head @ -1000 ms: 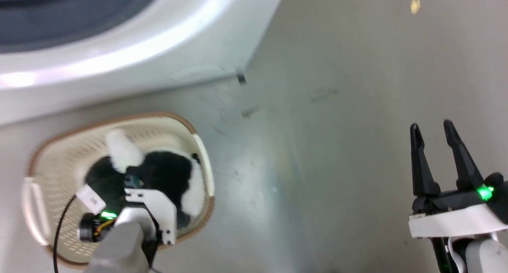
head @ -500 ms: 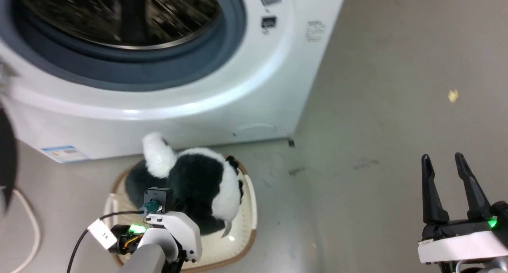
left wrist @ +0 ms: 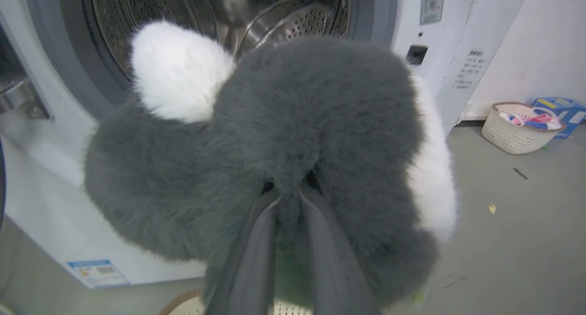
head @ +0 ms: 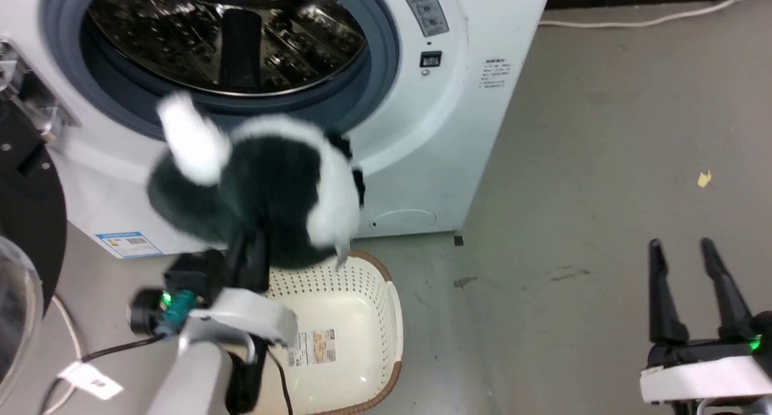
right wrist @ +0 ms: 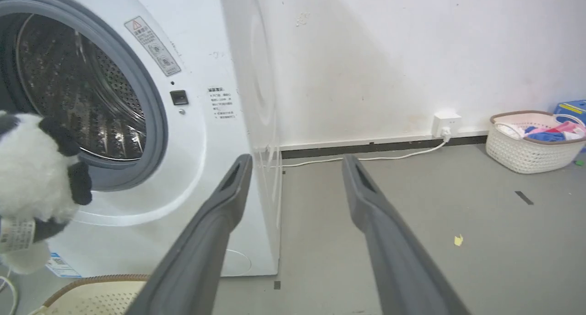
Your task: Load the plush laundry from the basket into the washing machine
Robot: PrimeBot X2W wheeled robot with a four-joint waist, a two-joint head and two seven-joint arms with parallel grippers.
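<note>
The left arm reaches forward and up from the lower left of the head view, and its left hand (head: 250, 259) grips the plush laundry (head: 265, 186), a fluffy black bundle with white patches. The bundle hangs in the air in front of the open mouth of the washing machine (head: 434, 131), above the cream basket (head: 395, 318), which sits on the grey floor (head: 591, 161) against the machine's base. A label sticker (head: 316, 347) shows on the basket's bare inner bottom. The right hand (head: 680, 242) is at the lower right, well apart from the laundry, its two dark fingers spread and holding nothing. The left wrist view looks along the left hand (left wrist: 288, 191): its fingers sit close together with their tips buried in the dark fur, so the contact itself is hidden. The steel drum (left wrist: 293, 17) shows behind the bundle. The right wrist view shows the machine's side, a wall socket (right wrist: 446, 120) and a second basket (right wrist: 526, 154) of coloured clothes by the wall, and the white edge of the plush at far left. In the head view, the black-rimmed door (head: 24, 204) is cut off at the left edge.
</note>
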